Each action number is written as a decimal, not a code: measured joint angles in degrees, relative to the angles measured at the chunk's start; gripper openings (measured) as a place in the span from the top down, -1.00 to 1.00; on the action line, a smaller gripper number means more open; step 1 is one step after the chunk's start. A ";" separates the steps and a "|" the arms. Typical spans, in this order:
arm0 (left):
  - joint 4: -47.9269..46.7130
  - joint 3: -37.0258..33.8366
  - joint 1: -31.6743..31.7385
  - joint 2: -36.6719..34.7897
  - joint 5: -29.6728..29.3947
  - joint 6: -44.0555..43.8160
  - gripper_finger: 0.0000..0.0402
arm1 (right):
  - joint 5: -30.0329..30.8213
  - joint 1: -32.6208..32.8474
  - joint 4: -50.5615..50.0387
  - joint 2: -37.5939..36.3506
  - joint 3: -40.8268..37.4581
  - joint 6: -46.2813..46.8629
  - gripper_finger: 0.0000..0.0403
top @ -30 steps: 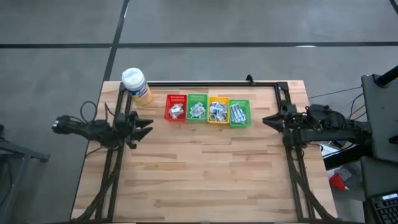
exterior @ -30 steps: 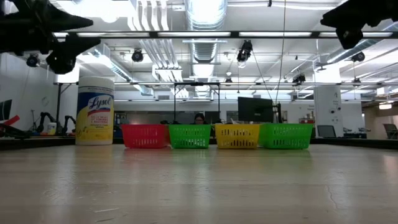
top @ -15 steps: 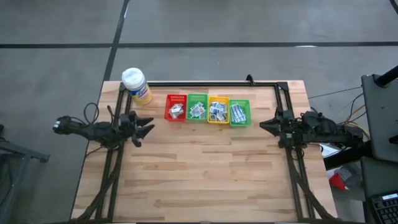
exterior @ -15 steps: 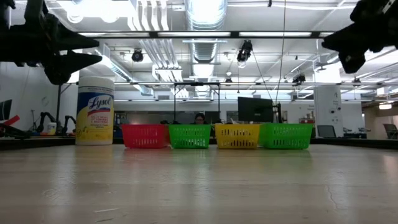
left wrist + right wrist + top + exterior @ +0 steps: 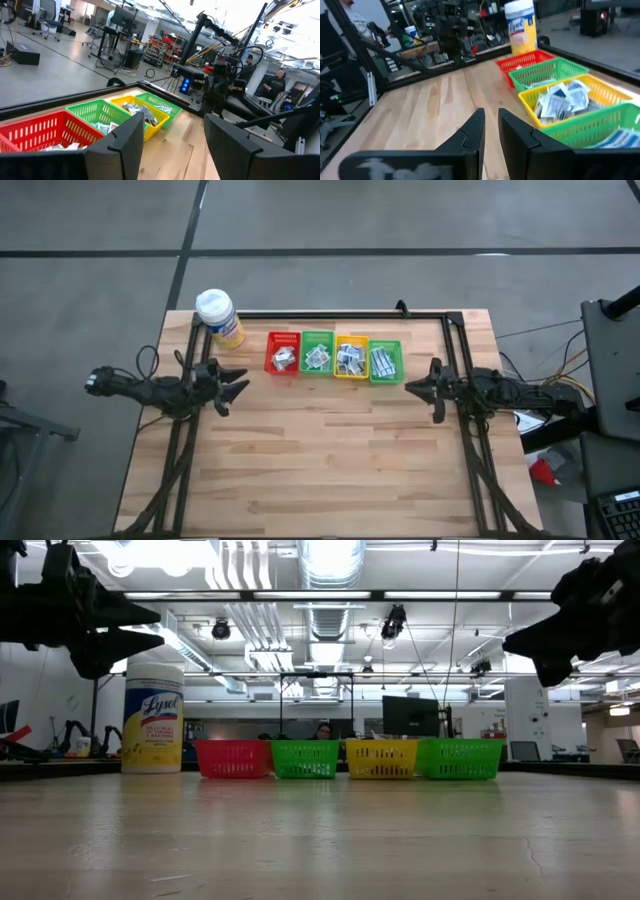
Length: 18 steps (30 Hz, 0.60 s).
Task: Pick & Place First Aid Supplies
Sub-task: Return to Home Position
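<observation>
Wooden worktop (image 5: pixel 330 470) carries nothing loose, which likely explains why both arms hang raised at its side edges. Left gripper (image 5: pixel 235 385) sits over the left edge, fingers wide and empty. Right gripper (image 5: pixel 418 388) sits over the right edge, fingers nearly together, holding nothing. Four baskets (image 5: pixel 305 760) line the far edge, beside a bottle (image 5: pixel 218 317) at the far left corner. Packets (image 5: pixel 349 359) lie inside the baskets, so sorting looks done.
</observation>
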 joint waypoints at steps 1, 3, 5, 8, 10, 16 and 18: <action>-0.02 0.00 0.00 0.13 0.00 0.00 0.01 | -0.01 0.00 0.40 0.00 -0.20 -0.79 0.74; -0.04 0.00 0.00 0.31 0.00 -0.02 0.01 | -0.01 0.00 0.77 0.05 -0.47 -1.43 0.74; -0.06 0.00 0.00 0.48 0.01 -0.04 0.01 | -0.03 0.00 0.80 0.07 -0.47 -1.39 0.74; -0.11 0.00 0.00 0.50 0.02 -0.04 0.01 | -0.03 0.00 0.61 0.04 -0.28 -1.40 0.74; -0.13 -0.02 0.00 0.49 0.02 -0.04 0.01 | -0.03 0.00 0.63 0.04 -0.28 -1.41 0.74; -0.17 -0.04 0.00 0.48 0.04 -0.04 0.01 | -0.04 0.00 0.67 0.13 -0.34 -1.41 0.74; -0.19 -0.04 0.00 0.48 0.04 -0.04 0.01 | -0.05 0.00 0.71 0.13 -0.34 -1.42 0.74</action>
